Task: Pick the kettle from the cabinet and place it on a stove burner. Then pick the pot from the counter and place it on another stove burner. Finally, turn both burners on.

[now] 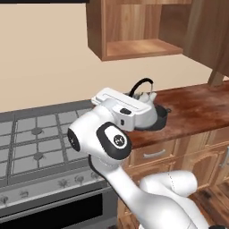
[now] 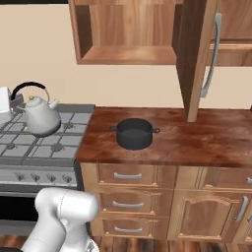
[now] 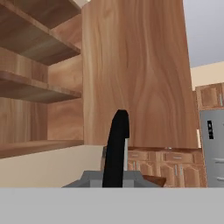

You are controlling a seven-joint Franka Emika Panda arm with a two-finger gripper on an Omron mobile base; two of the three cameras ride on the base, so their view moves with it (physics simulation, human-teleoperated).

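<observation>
The pale kettle (image 2: 42, 117) hangs low over the right rear part of the grey stove (image 2: 29, 152); I cannot tell if it touches the grate. My gripper (image 2: 16, 101) comes in from the left, shut on its black arched handle (image 2: 29, 85). In the left base view the kettle (image 1: 146, 95) peeks out behind my white hand. The handle (image 3: 116, 148) rises close in the hand view. The dark pot (image 2: 134, 133) stands on the reddish counter (image 2: 197, 142), right of the stove. A front burner (image 2: 56, 146) lies bare. The open cabinet (image 2: 128, 54) above holds nothing.
The cabinet's door (image 2: 194, 59) stands open, reaching down towards the counter right of the pot. Stove knobs (image 2: 44, 178) line the stove's front panel. Drawers with metal handles (image 2: 127, 175) sit under the counter. The left burners (image 1: 36, 131) are free.
</observation>
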